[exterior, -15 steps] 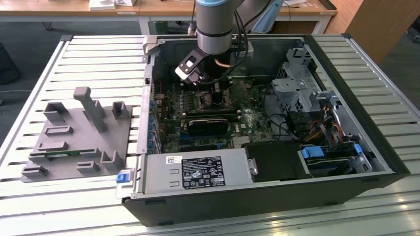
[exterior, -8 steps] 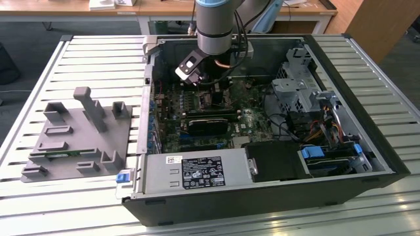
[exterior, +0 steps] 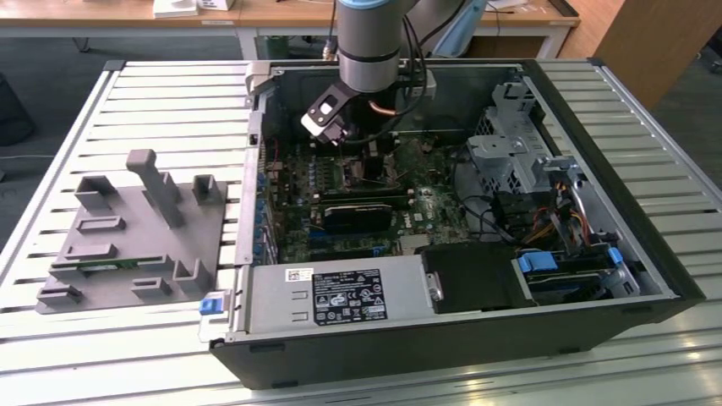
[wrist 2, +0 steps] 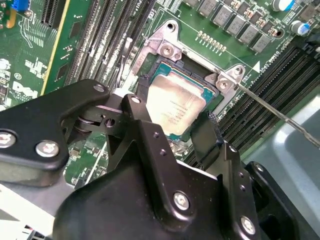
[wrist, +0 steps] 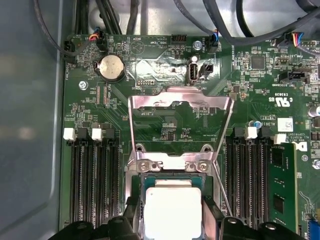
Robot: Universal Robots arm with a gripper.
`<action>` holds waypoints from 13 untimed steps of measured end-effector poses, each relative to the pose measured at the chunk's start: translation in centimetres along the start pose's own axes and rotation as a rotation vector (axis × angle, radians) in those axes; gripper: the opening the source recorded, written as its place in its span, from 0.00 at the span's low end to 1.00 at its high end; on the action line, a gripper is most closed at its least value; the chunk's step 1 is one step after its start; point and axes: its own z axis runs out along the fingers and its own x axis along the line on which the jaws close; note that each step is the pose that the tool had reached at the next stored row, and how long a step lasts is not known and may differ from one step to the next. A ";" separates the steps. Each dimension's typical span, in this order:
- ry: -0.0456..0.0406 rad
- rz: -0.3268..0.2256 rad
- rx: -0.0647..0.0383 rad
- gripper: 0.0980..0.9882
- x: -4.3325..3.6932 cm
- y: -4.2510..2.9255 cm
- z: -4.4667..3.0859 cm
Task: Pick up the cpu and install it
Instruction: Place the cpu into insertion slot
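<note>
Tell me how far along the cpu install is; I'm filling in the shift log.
Done: the cpu lies within the socket on the board. In hand: the gripper is down right over it; whether it grips the chip, I cannot tell. Left: the metal clamp frame lies flipped open and the thin lever stands free, so the chip is not locked in.

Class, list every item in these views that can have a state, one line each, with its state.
cpu, in the socket, metal top up.
load plate, flipped open.
socket lever, released, swung clear.
memory stick, plugged in.
computer case, on its side, side panel off.
end effector, down at the socket, straddling the cpu; grip unclear.
</note>
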 end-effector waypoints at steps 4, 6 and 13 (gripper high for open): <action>0.0000 0.000 0.000 0.58 0.00 0.03 -0.50; -0.0001 0.000 0.000 0.58 -0.01 0.04 -0.79; 0.0000 0.000 0.000 0.56 -0.02 0.10 -1.76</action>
